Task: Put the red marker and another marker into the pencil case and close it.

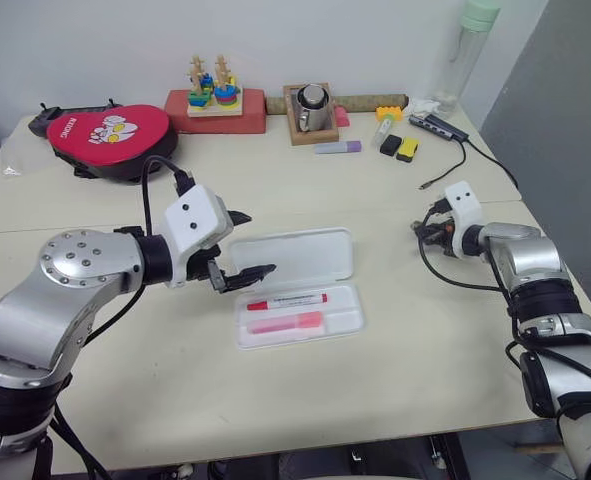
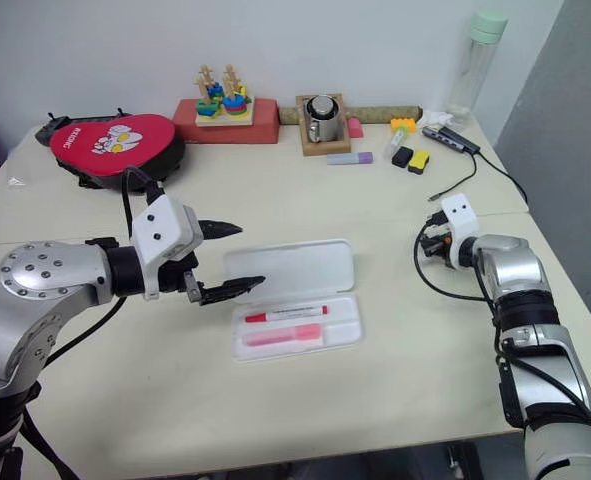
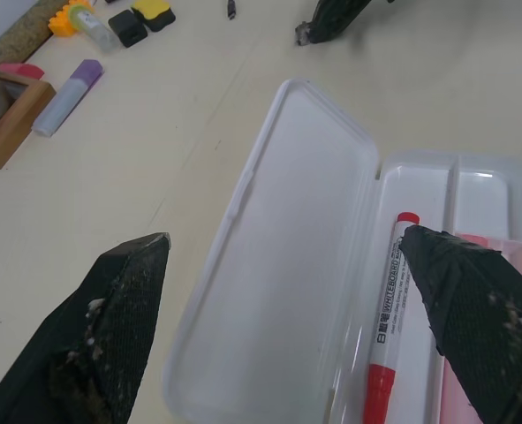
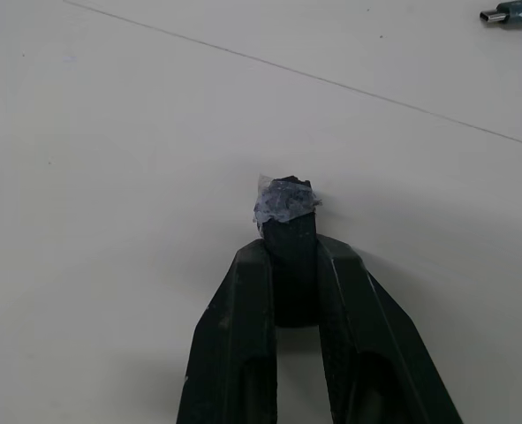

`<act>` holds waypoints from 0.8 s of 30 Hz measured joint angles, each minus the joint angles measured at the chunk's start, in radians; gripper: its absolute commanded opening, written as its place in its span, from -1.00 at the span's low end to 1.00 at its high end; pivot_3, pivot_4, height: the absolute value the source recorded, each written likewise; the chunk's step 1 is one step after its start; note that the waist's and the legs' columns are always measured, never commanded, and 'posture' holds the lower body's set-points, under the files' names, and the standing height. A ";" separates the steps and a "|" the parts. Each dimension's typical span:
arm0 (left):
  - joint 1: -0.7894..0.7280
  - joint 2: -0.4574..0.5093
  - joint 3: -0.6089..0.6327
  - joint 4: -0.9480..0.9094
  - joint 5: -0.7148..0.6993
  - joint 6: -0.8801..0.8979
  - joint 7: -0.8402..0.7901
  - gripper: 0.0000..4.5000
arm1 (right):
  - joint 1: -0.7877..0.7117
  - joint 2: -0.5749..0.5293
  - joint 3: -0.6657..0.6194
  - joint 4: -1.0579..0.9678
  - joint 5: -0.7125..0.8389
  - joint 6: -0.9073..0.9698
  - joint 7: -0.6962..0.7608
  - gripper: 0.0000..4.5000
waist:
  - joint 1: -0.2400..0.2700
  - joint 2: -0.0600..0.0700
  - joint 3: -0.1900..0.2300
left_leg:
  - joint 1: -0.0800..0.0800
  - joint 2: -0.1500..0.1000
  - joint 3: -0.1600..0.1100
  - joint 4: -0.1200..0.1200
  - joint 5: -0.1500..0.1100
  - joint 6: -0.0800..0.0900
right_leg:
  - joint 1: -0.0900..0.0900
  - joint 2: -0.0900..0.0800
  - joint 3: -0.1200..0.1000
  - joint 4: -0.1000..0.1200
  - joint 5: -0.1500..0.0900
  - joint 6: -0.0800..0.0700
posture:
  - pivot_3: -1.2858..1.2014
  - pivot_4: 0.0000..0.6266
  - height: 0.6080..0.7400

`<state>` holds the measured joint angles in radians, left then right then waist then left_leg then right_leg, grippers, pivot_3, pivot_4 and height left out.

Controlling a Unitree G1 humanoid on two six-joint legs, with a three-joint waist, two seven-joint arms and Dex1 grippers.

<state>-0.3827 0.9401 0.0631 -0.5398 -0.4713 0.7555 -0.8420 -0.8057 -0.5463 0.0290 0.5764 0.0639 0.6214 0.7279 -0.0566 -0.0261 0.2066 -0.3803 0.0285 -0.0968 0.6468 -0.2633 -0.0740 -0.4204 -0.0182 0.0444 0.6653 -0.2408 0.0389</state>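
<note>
Head view, case: the pencil case (image 1: 297, 288) lies open mid-bench, lid flat on the far side, tray on the near side.
Head view, contents: the red marker (image 1: 287, 300) and the pink highlighter (image 1: 286, 322) lie lengthwise in the tray, side by side.
Head view, left end effector (image 1: 243, 245): fingers spread wide, empty, at the case's left end above the lid edge.
Head view, right end effector (image 2: 430, 243): well to the right of the case, over bare bench.
Left wrist view, risk: one finger (image 3: 472, 296) hangs over the red marker's end; a careless sweep could knock it askew, and the lid (image 3: 274, 256) would then jam on it.
Left wrist view, risk two: pushing the lid from one end could slide the light case instead of folding it.
Right wrist view, right end effector: fingers drawn nearly together, a small dark object between them; not placed to steady the case.
</note>
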 measured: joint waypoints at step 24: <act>0.092 0.054 0.009 0.023 -0.039 -0.047 -0.098 1.00 | 0.262 -0.191 0.213 -0.867 0.272 0.055 0.484 -0.87 | 0.002 -0.001 0.000 | 0.001 0.001 -0.001 0.001 0.000 0.000 | 0.001 0.001 0.000 0.000 -0.002 0.004 | 0.03 -0.52 1.00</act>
<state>-0.2909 0.9945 0.0718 -0.5170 -0.5100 0.7086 -0.9395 -0.5437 -0.7373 0.2425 -0.2911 0.3363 0.6767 1.2118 -0.0549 -0.0267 0.2062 -0.3791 0.0293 -0.0973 0.6482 -0.2631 -0.0737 -0.4196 -0.0173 0.0440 0.6656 -0.2427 0.0429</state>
